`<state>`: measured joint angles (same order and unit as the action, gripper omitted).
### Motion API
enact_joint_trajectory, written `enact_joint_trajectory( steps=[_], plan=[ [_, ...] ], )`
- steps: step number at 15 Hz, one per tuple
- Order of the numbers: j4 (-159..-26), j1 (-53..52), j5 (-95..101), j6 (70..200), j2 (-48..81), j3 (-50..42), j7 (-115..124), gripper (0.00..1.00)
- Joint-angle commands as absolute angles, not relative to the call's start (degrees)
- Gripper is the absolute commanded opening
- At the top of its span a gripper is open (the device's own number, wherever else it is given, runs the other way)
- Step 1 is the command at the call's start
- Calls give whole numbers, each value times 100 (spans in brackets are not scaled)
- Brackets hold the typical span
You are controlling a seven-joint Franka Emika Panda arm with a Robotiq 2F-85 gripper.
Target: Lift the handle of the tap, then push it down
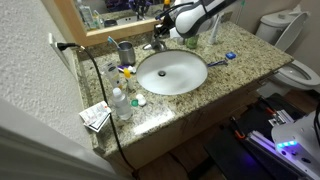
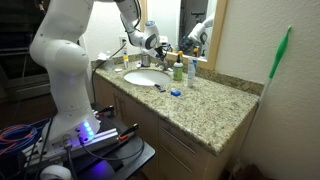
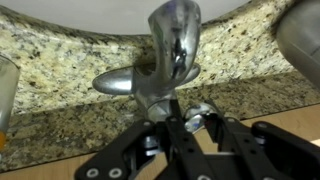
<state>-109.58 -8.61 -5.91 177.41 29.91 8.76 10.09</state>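
behind the basin: the tap (image 1: 155,45) stands on the speckled stone counter (image 1: 240,75), at the far rim of the white oval basin (image 1: 172,72); one tap, one basin.
handle: the handle (image 3: 175,35) tops the tap and shows in the wrist view as a small chrome piece at the fingertips; in both exterior views it is mostly hidden by the gripper.
gripper: the gripper (image 1: 159,38) hangs right over the tap, its white arm (image 2: 65,60) bending in from the side.
jaws: in the wrist view the fingertips (image 3: 172,122) sit close together just behind the tap's base; i cannot tell whether they clasp anything.
cup: one grey cup (image 1: 126,52) beside the tap holds brushes, too small to count.
bottles: three counted; one clear bottle (image 1: 121,103) near the counter's front corner, its contents unclear; a green bottle (image 2: 178,70) and a pale bottle (image 2: 192,72) stand side by side near the mirror (image 2: 190,20).
writing: labels on the bottles and on the small pack (image 1: 95,117) are too small to read.
loose things: one black cable (image 1: 100,95) runs across the counter's end; one small blue thing (image 1: 228,57) lies beside the basin.
beyond the counter: one toilet (image 1: 295,70).
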Motion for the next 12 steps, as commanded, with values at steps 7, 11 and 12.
enact_joint_trajectory(
  steps=[7, 11, 12],
  plan=[
    [-11039, 816, -1321, 17834, 2696, 2878, 730, 7],
    [-11041, 1291, -1274, 17953, 2682, 3340, 800, 7],
    [-11038, 1333, -1253, 18022, 2631, 3385, 829, 7]
  ],
)
